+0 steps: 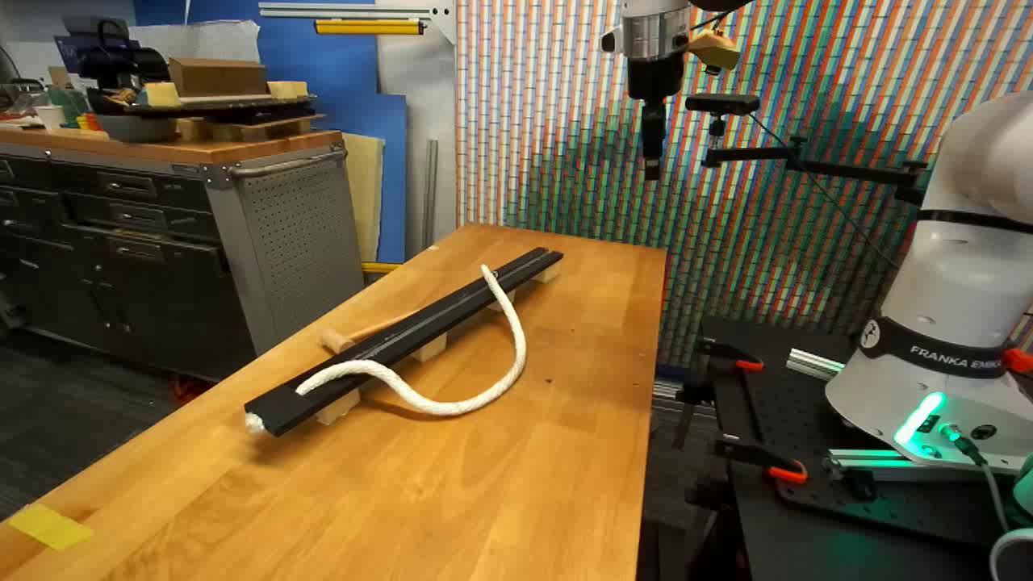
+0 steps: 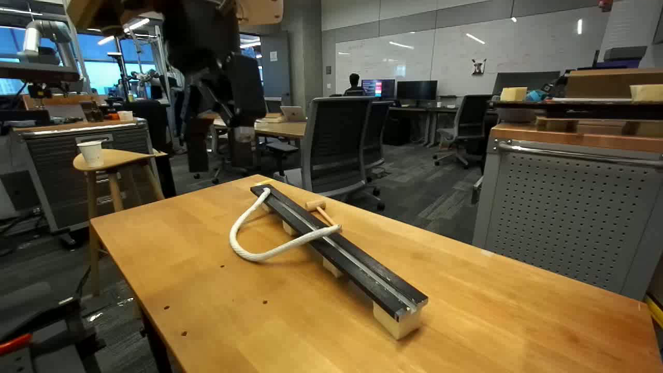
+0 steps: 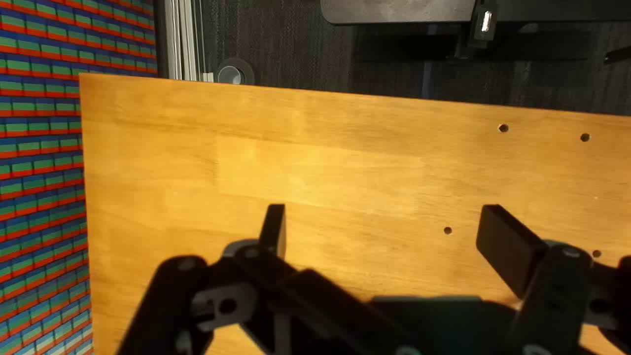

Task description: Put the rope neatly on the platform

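The gripper (image 3: 387,231) is hanging high above the table (image 3: 315,172), jaws standing wide apart, gripping nothing. The white rope (image 1: 440,407) is resting one end on the black bar (image 2: 362,270), the other crossing it and seemingly poking past the edge; its middle is bulging off sideways. Rope is looking springy, so the loop may be popping back out; tugging one end may be dragging the other off; grabbing low may be shoving the bar off its blocks (image 2: 398,322).

Rope (image 1: 440,408) on platform (image 1: 416,329) (only partly), blocks (image 2: 399,322) beneath
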`<state>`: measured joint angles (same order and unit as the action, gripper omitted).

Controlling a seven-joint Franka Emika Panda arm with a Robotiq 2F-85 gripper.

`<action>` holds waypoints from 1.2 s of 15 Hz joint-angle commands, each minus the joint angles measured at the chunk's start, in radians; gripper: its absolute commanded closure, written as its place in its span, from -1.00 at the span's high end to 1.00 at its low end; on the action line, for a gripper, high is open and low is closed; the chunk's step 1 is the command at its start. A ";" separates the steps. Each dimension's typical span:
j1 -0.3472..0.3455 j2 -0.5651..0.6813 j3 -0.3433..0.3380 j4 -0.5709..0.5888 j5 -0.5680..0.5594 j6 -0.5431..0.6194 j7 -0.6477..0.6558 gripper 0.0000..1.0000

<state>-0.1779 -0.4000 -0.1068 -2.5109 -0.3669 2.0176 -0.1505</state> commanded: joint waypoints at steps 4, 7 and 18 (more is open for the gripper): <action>0.011 0.000 -0.009 0.011 -0.003 -0.002 0.003 1.00; 0.011 0.000 -0.009 0.011 -0.003 -0.002 0.003 1.00; 0.011 0.010 -0.005 0.013 0.006 0.005 0.029 1.00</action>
<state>-0.1777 -0.3995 -0.1068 -2.5022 -0.3669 2.0187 -0.1502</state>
